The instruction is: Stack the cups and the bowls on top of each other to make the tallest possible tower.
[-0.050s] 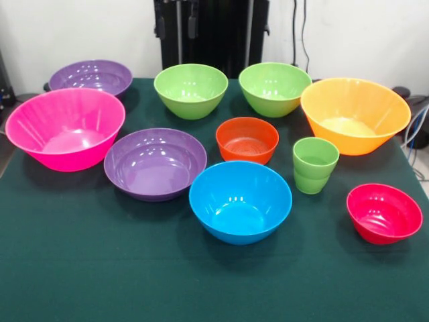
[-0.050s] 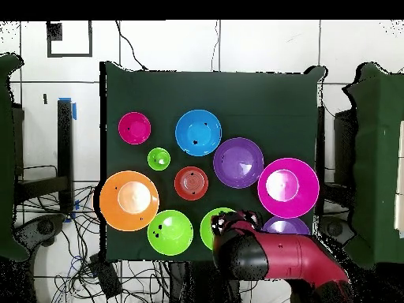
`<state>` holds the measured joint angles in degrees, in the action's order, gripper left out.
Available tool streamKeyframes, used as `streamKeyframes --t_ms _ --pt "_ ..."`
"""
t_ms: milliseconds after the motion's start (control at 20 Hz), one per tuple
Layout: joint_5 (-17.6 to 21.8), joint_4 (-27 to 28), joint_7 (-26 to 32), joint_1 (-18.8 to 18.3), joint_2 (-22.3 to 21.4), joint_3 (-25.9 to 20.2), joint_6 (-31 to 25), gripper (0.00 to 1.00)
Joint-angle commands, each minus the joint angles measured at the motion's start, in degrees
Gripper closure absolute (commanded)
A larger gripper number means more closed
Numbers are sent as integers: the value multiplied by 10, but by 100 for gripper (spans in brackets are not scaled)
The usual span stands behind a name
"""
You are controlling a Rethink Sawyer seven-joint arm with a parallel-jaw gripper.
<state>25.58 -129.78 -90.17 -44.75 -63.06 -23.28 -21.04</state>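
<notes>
You've got everything sitting loose on the green-covered table (image 1: pixel 80 268), nothing built into a tower yet. Going left to right in the front view: big hot-pink bowl (image 1: pixel 65 129) near the table's left edge, w/ a purple bowl (image 1: pixel 91 76) behind it at the far left corner. Next, the second purple bowl (image 1: pixel 155 164), just beside the pink one, rims close to touching. Behind that, a lime-green bowl (image 1: pixel 191 90) along the far edge. Blue bowl (image 1: pixel 240 201) sits mid-table, closest to the near edge of the lot; small orange bowl (image 1: pixel 247 139) is right behind it. Second lime-green bowl (image 1: pixel 275 88) is on the far edge, beside the first green one. Then a single lime-green cup, upright, between the orange bowl and the right edge. Large yellow-orange bowl (image 1: pixel 354 115) is behind them at the far right. Small red-pink bowl (image 1: pixel 384 212) sits nearest the right edge, apart from the rest.

All bowls are upright, mouths up.

In the overhead view the red and black arm (image 2: pixel 276 256) overlaps one green bowl and the far purple one. The fingers are open.
</notes>
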Motion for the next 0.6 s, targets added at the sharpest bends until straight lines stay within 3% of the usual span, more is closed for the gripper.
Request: streamKeyframes --t_ms 50,300,600 --pt "62 -21 37 -9 16 -40 7 0" --pt "72 -20 32 -15 20 -43 6 0" --pt "68 -10 3 5 28 -33 -2 0"
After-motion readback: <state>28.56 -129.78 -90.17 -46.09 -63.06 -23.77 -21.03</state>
